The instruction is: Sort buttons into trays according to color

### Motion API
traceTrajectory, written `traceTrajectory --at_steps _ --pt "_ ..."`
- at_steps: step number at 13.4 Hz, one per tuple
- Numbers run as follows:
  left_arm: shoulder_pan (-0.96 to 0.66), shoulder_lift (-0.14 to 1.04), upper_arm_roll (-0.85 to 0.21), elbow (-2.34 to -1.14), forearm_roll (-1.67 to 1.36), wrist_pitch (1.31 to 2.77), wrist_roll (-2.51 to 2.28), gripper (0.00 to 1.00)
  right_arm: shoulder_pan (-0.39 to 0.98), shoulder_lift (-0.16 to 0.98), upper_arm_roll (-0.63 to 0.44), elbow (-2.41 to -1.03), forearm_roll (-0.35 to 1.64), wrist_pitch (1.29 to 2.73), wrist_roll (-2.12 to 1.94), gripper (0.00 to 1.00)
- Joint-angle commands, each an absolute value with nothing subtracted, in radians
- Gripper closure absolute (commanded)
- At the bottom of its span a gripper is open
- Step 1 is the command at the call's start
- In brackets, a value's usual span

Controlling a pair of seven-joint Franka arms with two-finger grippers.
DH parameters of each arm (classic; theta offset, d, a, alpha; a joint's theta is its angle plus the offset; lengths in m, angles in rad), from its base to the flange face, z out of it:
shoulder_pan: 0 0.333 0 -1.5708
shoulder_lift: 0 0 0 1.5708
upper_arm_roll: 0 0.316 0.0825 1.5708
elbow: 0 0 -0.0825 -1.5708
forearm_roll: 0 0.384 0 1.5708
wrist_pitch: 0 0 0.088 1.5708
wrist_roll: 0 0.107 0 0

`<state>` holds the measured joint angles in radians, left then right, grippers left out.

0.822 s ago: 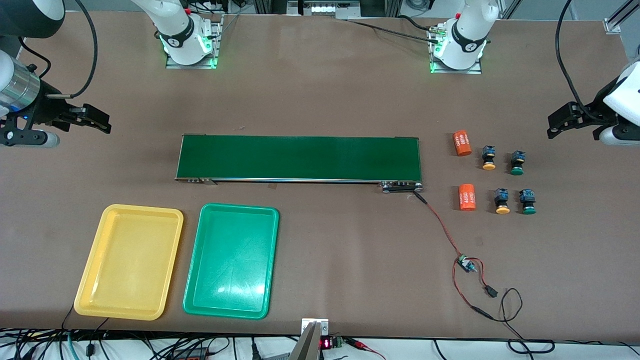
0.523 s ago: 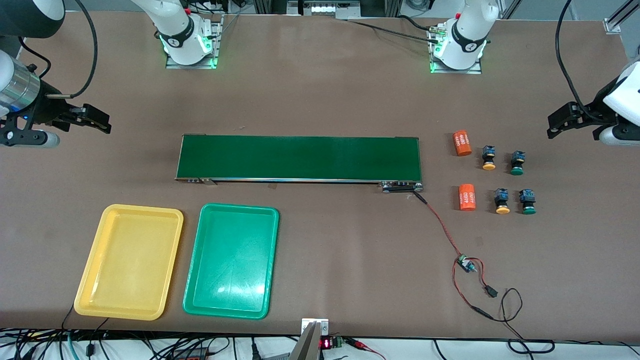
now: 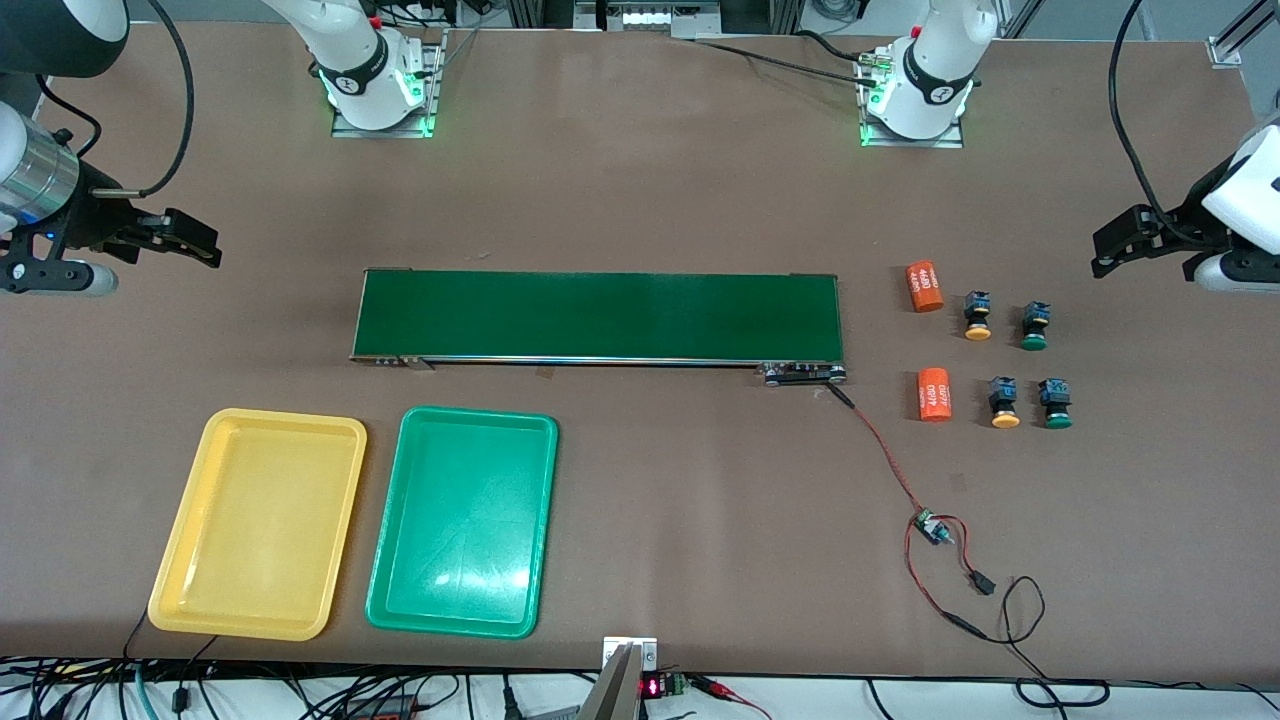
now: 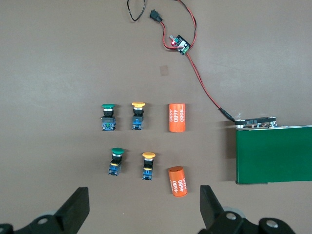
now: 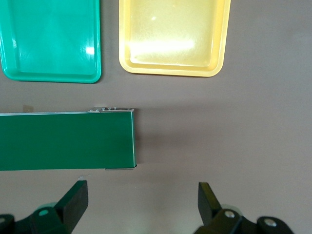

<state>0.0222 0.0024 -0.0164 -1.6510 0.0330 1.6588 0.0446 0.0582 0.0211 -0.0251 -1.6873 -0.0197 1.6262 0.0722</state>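
- I see the left gripper (image 3: 1105, 252) up over bare table at the left arm's end, jaws wide, nothing in them – it hangs above the button cluster's edge
- right gripper (image 3: 205, 243) up over bare table at the right arm's end, jaws wide too, empty
- four buttons sit in a two-by-two block on the table just off the left-arm end of the conveyor belt (image 3: 598, 316)
- farther row: orange button (image 3: 977, 316) beside green button (image 3: 1034, 327)
- nearer row: second orange button (image 3: 1004, 403) beside second green button (image 3: 1056, 404)
- two orange cylinders (image 3: 925, 287) lie between the buttons and the belt, one per row
- yellow tray (image 3: 180, 545) and green tray (image 3: 397, 520) are side by side, nearer the camera than the belt, toward the right arm's end – both hold no buttons
- red-black wire (image 3: 884, 450) runs from the belt's end to a small board (image 3: 932, 526)
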Motion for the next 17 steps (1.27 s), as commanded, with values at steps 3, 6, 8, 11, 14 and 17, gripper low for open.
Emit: traceTrajectory --at_steps 3,6,8,11,14,17 --pt "0.026 0.106 -0.021 -1.573 0.038 1.583 0.047 0.0 0.058 0.018 -0.026 -1.689 -0.017 1.632 0.077 0.0" --pt "0.031 0.147 -0.02 -1.609 0.038 1.575 0.046 0.0 0.06 0.018 -0.026 -1.689 -0.017 1.632 0.077 0.0" --pt "0.029 0.19 -0.021 -1.653 0.038 1.594 0.044 0.0 0.06 0.018 -0.026 -1.689 -0.017 1.632 0.077 0.0" --pt "0.019 0.221 -0.023 -1.774 0.04 1.754 0.051 0.0 0.06 0.018 -0.026 -1.689 -0.017 1.632 0.077 0.0" --pt "0.018 0.29 -0.023 -1.87 0.049 1.908 0.054 0.0 0.061 0.02 -0.026 -1.689 -0.015 1.634 0.08 0.0" --pt "0.015 0.336 -0.055 -1.982 0.049 2.196 0.074 0.0 0.061 0.02 -0.026 -1.689 -0.015 1.634 0.08 0.0"
